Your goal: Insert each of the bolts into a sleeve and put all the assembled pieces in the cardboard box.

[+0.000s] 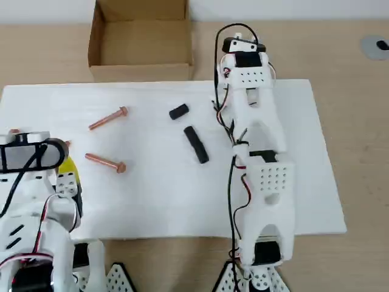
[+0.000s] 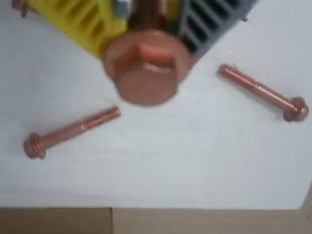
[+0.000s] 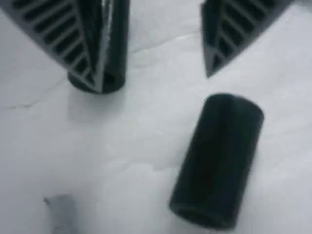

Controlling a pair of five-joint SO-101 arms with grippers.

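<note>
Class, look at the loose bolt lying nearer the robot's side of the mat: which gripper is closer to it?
Left. The left gripper, shut on a second bolt, is just beside the loose bolt at the left side of the mat. The right gripper is across the mat, by a black sleeve.

A wooden table point(image 1: 358, 109) carries a white sheet point(image 1: 152, 194) that covers most of the middle of the high view. The cardboard box point(image 1: 97, 42) stands open on the bare wood at the upper left, its near wall just at the sheet's top edge. Two copper bolts lie on the left part of the sheet. The upper bolt point(image 1: 109, 118) is slanted with its head to the upper right, and the lower bolt point(image 1: 105, 162) has its head to the right. Near the centre lie a short sleeve point(image 1: 179, 112) and, just below and right of it, a longer black sleeve point(image 1: 196, 145). The two are close but apart. A grey disc point(image 1: 374, 47) sits on the wood at the upper right.
</note>
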